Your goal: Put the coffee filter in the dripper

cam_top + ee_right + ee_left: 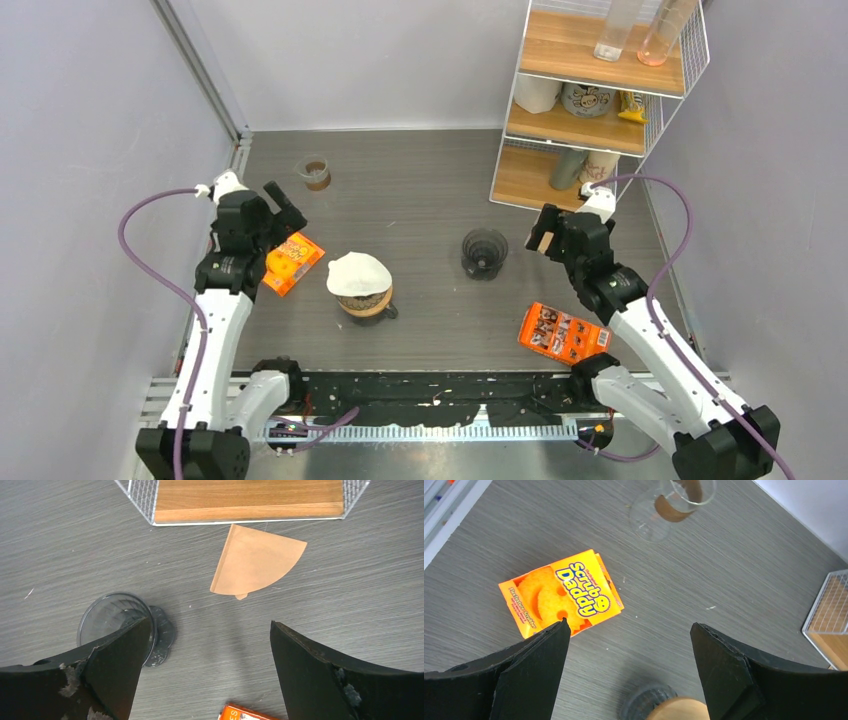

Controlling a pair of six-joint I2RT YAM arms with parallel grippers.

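Filter (pixel 257 560): flat on table (pixel 325 605), just beside shelf (pixel 250 502) edge, apart from dripper (pixel 117 615).
Right end effector (pixel 208 625): open, above the gap between them.
Left end effector (pixel 629 625): open, empty.

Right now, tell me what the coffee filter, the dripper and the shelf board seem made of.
Coffee filter: matte tan paper, probably unbleached, with a crimped seam along one edge.
Dripper: smoky, glossy, see-through wall, so plastic or glass; I cannot tell which.
Shelf board: light wood or veneer, going by its grain; satin look.
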